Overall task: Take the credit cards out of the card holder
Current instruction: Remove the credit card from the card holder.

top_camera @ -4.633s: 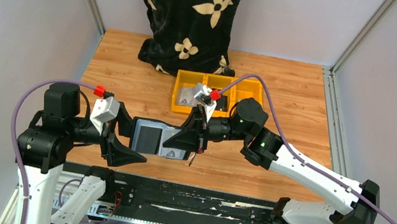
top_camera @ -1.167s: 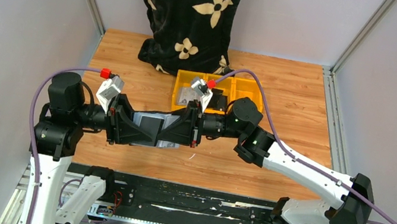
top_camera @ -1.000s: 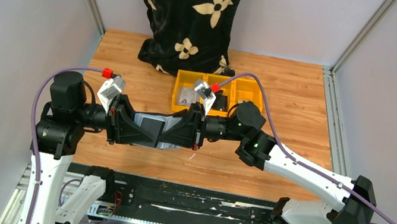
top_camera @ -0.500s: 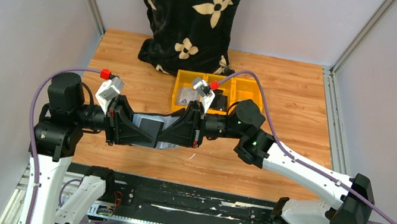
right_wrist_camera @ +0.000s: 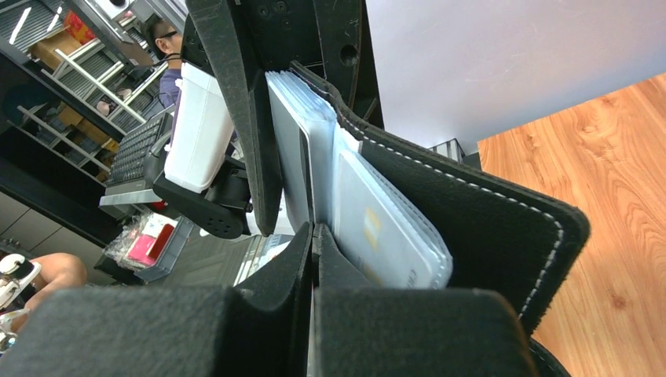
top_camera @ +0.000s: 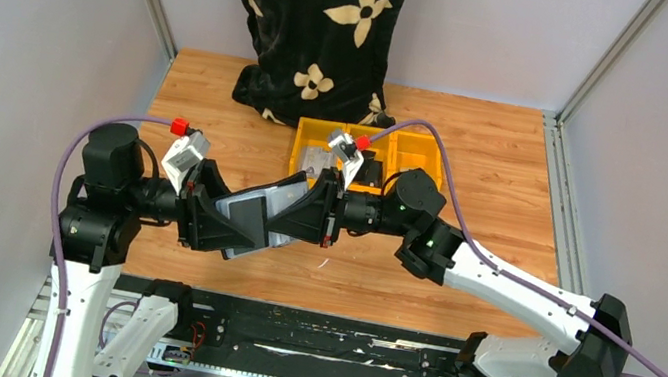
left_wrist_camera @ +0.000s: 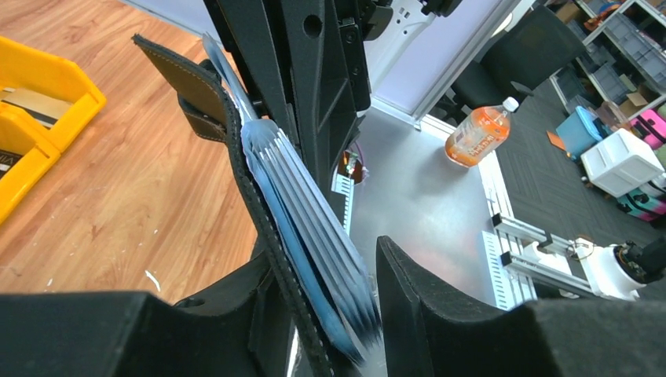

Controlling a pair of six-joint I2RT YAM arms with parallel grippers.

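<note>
Top external view: both arms reach toward each other low in the middle of the frame. The card holder (top_camera: 254, 221) hangs between them, up off the wooden table (top_camera: 479, 141), slanting from lower left to upper right. The left gripper (top_camera: 221, 223) takes its lower end from the left. The right gripper (top_camera: 305, 216) meets its upper end from the right.

From the left wrist camera, the holder runs edge-on from the upper left down to the bottom centre, with black leather on the left and a fan of grey-blue sleeves on the right. It passes between the left gripper's jaws, which stand apart. One finger lies against the leather and the other finger (left_wrist_camera: 416, 298) is just beside the sleeves. I cannot tell whether they are actually pinching it.

From the right wrist camera, the two fingers (right_wrist_camera: 294, 255) are pressed together at the bottom centre, their tips tucked in among the sleeves. Whether a sleeve is nipped between them is hard to make out. Just right of the tips, a white credit card (right_wrist_camera: 377, 236) with a gold chip sits in a clear sleeve against the stitched black cover.

Back in the top external view, yellow bins (top_camera: 417, 151) sit behind the arms, mid-frame. A black cloth with cream flowers (top_camera: 317, 14) fills the top.
</note>
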